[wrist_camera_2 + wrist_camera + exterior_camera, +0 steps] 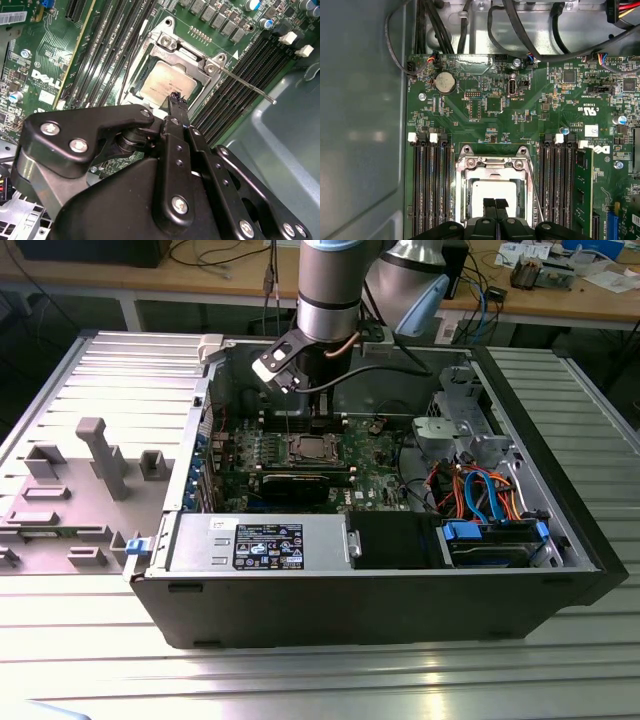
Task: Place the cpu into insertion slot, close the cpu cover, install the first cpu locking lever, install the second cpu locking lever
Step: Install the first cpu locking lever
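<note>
Hovering pinched-closed gripper [495, 203] over seated cpu [492, 191]; memory slots [427, 185] flanking, lever [247, 87] sticking out.

**The room around my work**

I work at a grey metal table [320, 680] of long ribbed slats; it fills the lower part of the frame and runs out to both sides; a pale glare [440, 672] lies on the slats at lower centre-right. At the left of the frame a grey fixture plate [50, 515] rests on the table; a tall grey post [103, 455] and some low blocks stand up from it. Along the top of the frame I see a wooden workbench [210, 285] on white legs [128, 312]; black cables [215, 254] trail over it; small clutter [545, 265] sits at upper right; beneath the bench, at upper left, the floor [45, 315] is dark.
</note>
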Motion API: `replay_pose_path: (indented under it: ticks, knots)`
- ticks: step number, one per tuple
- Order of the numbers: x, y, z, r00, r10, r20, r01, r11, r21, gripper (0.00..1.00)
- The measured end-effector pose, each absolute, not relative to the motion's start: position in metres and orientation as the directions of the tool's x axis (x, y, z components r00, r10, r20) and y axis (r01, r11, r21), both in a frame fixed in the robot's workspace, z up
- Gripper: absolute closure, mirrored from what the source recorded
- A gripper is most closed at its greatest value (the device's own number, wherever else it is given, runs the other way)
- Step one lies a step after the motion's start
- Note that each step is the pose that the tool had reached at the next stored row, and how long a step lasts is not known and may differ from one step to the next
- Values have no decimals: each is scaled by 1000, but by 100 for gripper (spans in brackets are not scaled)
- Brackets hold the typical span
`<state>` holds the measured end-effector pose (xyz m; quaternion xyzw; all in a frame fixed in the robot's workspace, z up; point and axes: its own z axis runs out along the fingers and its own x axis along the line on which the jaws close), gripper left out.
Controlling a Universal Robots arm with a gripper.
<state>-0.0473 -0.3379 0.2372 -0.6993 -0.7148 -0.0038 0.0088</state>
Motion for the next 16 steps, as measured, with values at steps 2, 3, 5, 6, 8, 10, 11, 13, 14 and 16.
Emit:
replay_pose_path:
  ticks: [2,3,5,6,8,10,11,13,14,16]
  knots:
    - [-47,-338,237,-22,1000,18,1000,22,-7,89]
    - [-47,-338,237,-22,1000,18,1000,22,-7,89]
    - [-47,-338,237,-22,1000,18,1000,22,-7,89]
    - [-47,-338,237,-22,1000,18,1000,22,-7,89]
    - [-47,-338,237,-22,1000,18,1000,22,-7,89]
    - [-47,-338,237,-22,1000,18,1000,22,-7,89]
    - [-48,-338,237,-22,1000,18,1000,22,-7,89]
    - [-53,-338,235,-22,1000,18,1000,22,-7,89]
    - [-55,-338,234,-22,1000,18,1000,22,-7,89]
    - [-60,-338,231,-22,1000,18,1000,22,-7,89]
